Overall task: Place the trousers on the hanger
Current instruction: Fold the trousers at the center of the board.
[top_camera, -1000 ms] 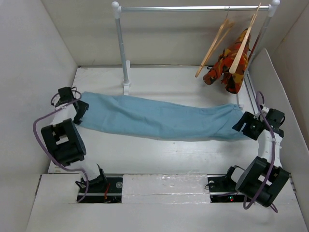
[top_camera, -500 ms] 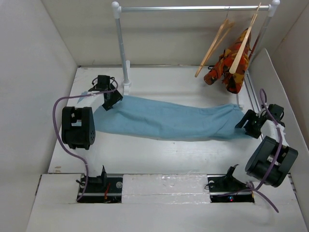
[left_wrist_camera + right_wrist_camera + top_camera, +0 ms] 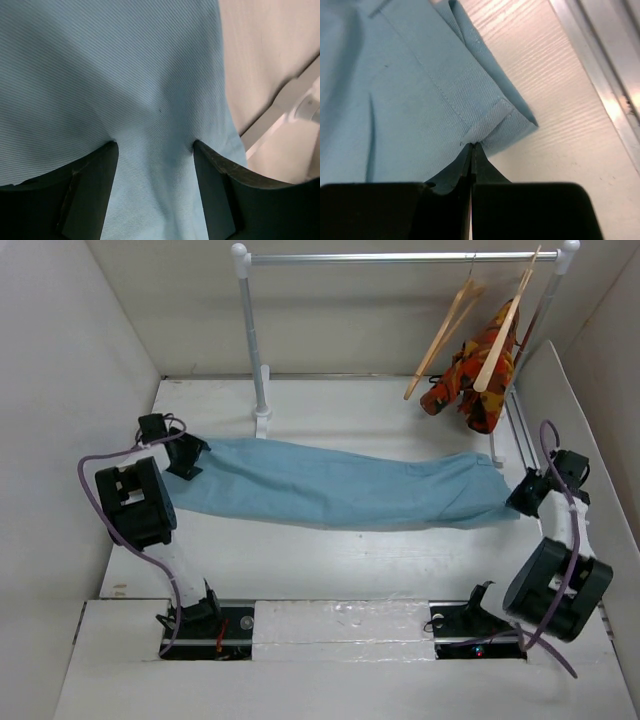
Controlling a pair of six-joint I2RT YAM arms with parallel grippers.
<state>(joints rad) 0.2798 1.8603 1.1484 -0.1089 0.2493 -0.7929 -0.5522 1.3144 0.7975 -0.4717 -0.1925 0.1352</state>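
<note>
The trousers (image 3: 340,485) lie flat and stretched out across the middle of the white table (image 3: 300,565), running from the left side to the right side, with the left end slightly farther back than the right. The left gripper (image 3: 186,455) sits on their left end; in the left wrist view its two dark fingers (image 3: 90,192) stand apart with the sky-blue cloth (image 3: 125,75) spread between them, and the fabric puckers at both fingertips as though they press down into it. The right gripper (image 3: 526,494) is at the right end, where the right wrist view shows its jaws brought together and clamped on a folded, stitched corner of the trousers (image 3: 395,90), the edge of the fabric bunching just past the fingertips (image 3: 471,146). Beside that corner runs bare table and a metal strip (image 3: 600,70) along the right edge. At the far side stands a clothes rack: a white post (image 3: 252,335) rises from a foot just behind the trousers' far-left edge and carries a horizontal metal rail (image 3: 400,257). At the rail's right end hangs the hanger (image 3: 445,330), bare light wood and tilted, well apart from the trousers. Just to its right hangs a second wooden hanger (image 3: 502,330) bearing an orange-red patterned garment (image 3: 472,375).
</note>
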